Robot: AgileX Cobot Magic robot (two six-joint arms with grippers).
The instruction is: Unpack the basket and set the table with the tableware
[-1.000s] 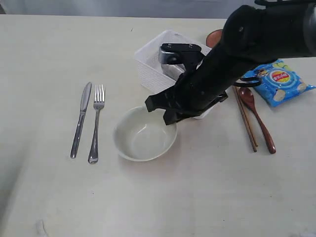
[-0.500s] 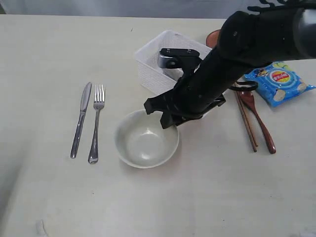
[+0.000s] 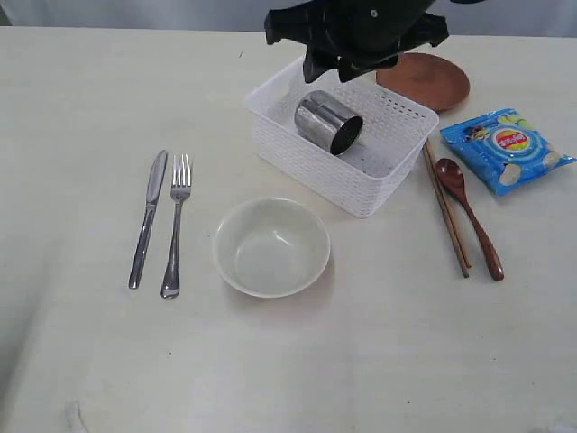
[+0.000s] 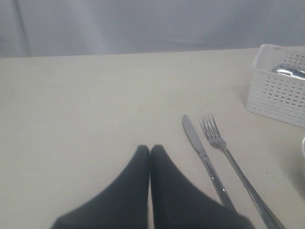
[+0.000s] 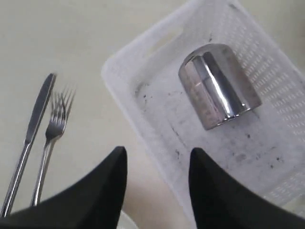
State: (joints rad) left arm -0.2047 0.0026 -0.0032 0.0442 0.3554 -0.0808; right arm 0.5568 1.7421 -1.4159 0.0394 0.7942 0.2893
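Your right gripper [image 5: 158,155] stands wide and empty over the basket [image 5: 157,105], where the mug [image 5: 219,86] lies on its side. Your left gripper [image 4: 150,151] is pressed closed, holding nothing.

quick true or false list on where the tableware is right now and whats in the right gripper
The bowl sits on the table, outside the basket. True.
The mug stands upright in the basket. False: the mug lies on its side.
The fork lies between the knife and the bowl. True.
The spoon is in the bowl. False: the spoon lies on the table beside the chopsticks.
The right gripper is open and empty. True.
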